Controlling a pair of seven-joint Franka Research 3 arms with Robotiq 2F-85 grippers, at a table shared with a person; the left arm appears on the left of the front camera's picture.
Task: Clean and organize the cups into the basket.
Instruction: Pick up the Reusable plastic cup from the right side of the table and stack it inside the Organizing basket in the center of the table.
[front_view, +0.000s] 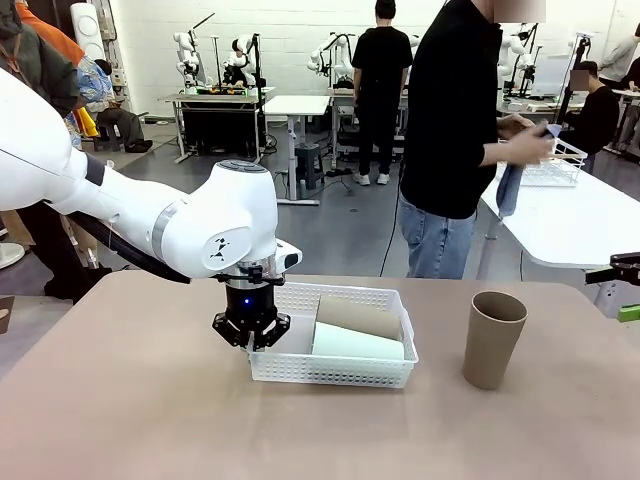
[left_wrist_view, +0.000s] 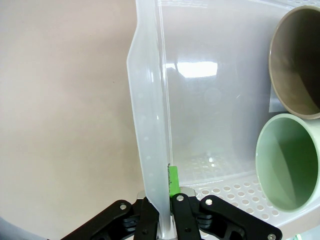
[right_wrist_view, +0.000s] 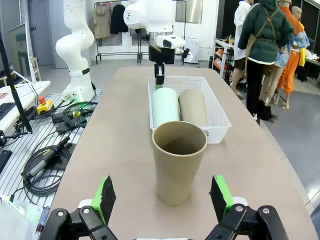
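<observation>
My left gripper (front_view: 250, 335) is clenched on the left end wall of the white basket (front_view: 330, 378). The mint cup (front_view: 355, 346) and a brown cup (front_view: 358, 317) lie on their sides inside it, side by side. My right gripper (right_wrist_view: 163, 192) is spread wide with nothing in it. It points at a second brown cup (right_wrist_view: 179, 155), upright on the table (front_view: 150, 400) right of the basket.

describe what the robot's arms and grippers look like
The left arm is glossy white with rounded joints, a grey band and small dark markings on its wrist. The left gripper is black with a blue light. The right gripper has black linkages and bright green pads on its jaws.
</observation>
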